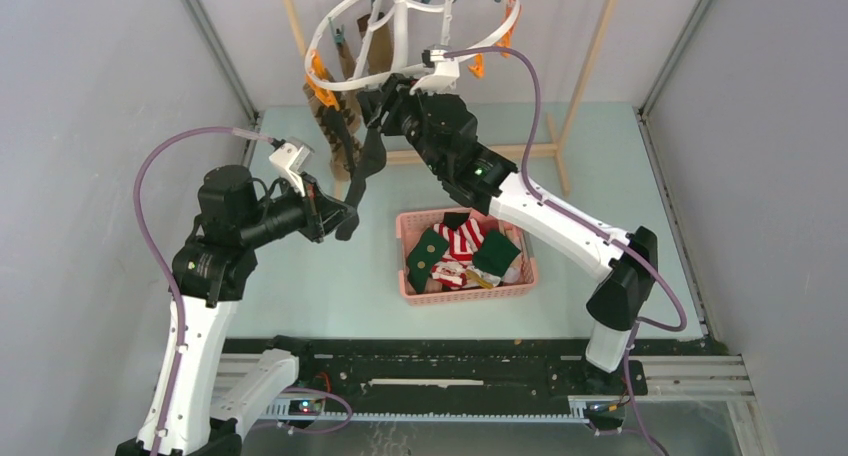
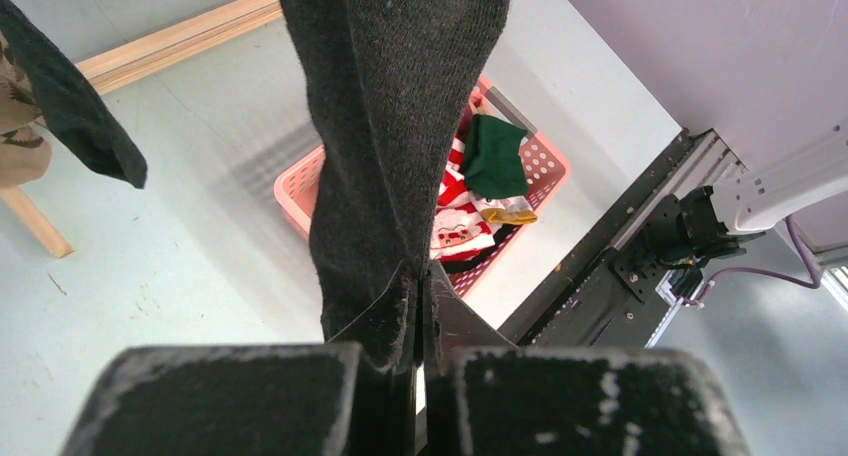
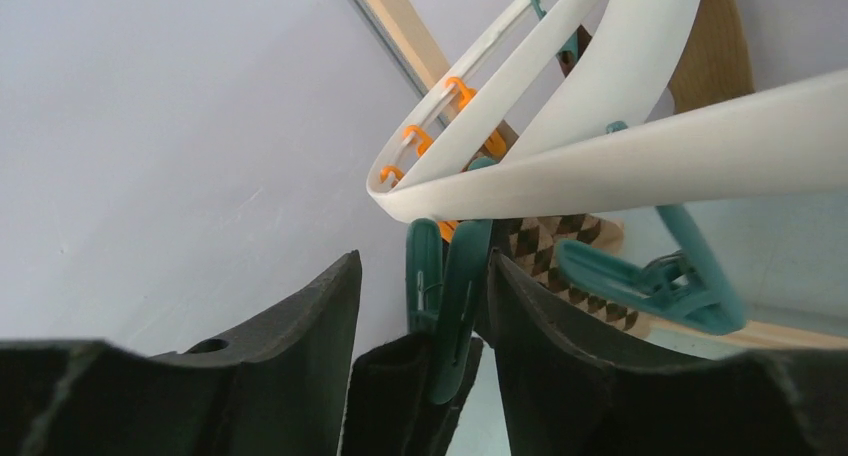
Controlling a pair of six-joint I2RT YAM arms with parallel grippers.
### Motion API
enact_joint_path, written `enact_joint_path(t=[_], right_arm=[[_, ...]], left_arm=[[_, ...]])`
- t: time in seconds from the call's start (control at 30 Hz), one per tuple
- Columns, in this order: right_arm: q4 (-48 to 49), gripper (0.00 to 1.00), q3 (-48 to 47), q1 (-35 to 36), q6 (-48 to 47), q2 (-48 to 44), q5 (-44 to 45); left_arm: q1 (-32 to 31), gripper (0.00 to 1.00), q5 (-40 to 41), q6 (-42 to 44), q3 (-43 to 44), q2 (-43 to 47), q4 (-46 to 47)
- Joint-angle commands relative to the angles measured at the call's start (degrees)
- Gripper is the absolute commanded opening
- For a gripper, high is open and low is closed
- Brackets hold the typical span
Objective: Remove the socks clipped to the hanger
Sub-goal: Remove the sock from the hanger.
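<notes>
The white oval hanger (image 1: 400, 21) hangs at the back with teal and orange clothespins. A long black sock (image 1: 368, 166) hangs from a teal clothespin (image 3: 450, 296) on it. My left gripper (image 1: 345, 219) is shut on the sock's lower end (image 2: 390, 126). My right gripper (image 1: 385, 101) is open, with its fingers (image 3: 560, 356) on either side of that clothespin and the sock's top edge (image 3: 400, 396). The right finger touches the pin. An argyle sock (image 3: 560, 238) and a brown sock (image 1: 378, 44) are still clipped on.
A pink basket (image 1: 470, 294) sits on the table between the arms and holds red-and-white striped (image 1: 462, 238) and dark green socks (image 1: 428, 254). The light wooden rack frame (image 1: 590, 66) stands behind. A second black sock (image 2: 70, 106) hangs to the left.
</notes>
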State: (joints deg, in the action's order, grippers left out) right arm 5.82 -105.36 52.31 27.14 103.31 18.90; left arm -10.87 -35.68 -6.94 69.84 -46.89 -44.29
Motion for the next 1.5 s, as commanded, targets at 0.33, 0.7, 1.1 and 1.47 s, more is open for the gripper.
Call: enact_joint_path(t=[0.33, 0.7, 1.1, 1.47], right_arm=[[-0.79, 0.73, -1.47, 2.49, 0.16, -3.75, 8.43], [0.78, 0.75, -3.31, 3.22, -0.08, -2.01, 9.16], [-2.23, 0.70, -8.77, 3.75, -3.64, 2.20, 9.33], [-0.89, 0.71, -8.45, 6.26, -13.29, 4.21, 14.33]], left_arm=[[-0.38, 0.00, -0.25, 0.85, -1.11, 0.26, -0.17], [-0.51, 0.00, -0.62, 0.26, -2.18, 0.58, 0.58], [-1.17, 0.00, 0.59, 0.30, -2.10, 0.24, 1.58], [-2.08, 0.00, 1.23, 0.06, -1.83, 0.05, 2.02]])
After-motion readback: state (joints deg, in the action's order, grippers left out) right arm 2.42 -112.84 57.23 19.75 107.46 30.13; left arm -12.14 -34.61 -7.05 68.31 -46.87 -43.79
